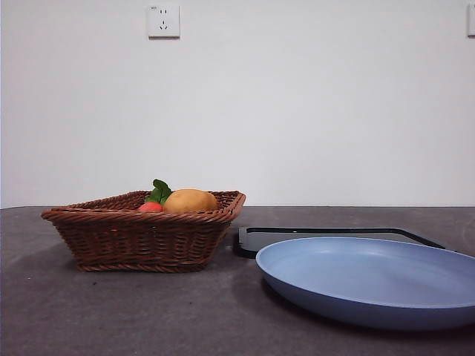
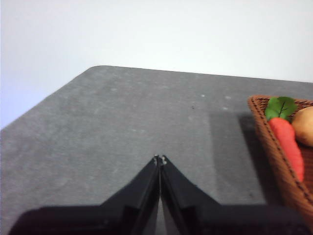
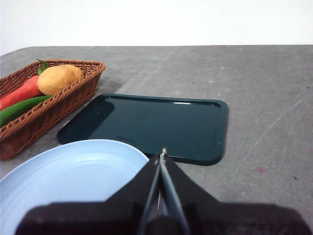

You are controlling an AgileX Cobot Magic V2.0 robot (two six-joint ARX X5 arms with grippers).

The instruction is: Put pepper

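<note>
Table (image 1: 111,311) fills the lower frame, holding plate (image 3: 63,176), tray (image 3: 151,125) and basket (image 3: 29,125) at left, where the pepper (image 3: 22,107), probably light, stiff and slippery, suits a mid-body grip; 2 grippers, left gripper (image 2: 160,159) and right gripper (image 3: 163,152), wait closed, empty.

L gripper (image 2: 160,159) – jaws pressed together, holding nothing, hovering above the table. R gripper (image 3: 163,152) – same, jaws closed, empty.
</note>
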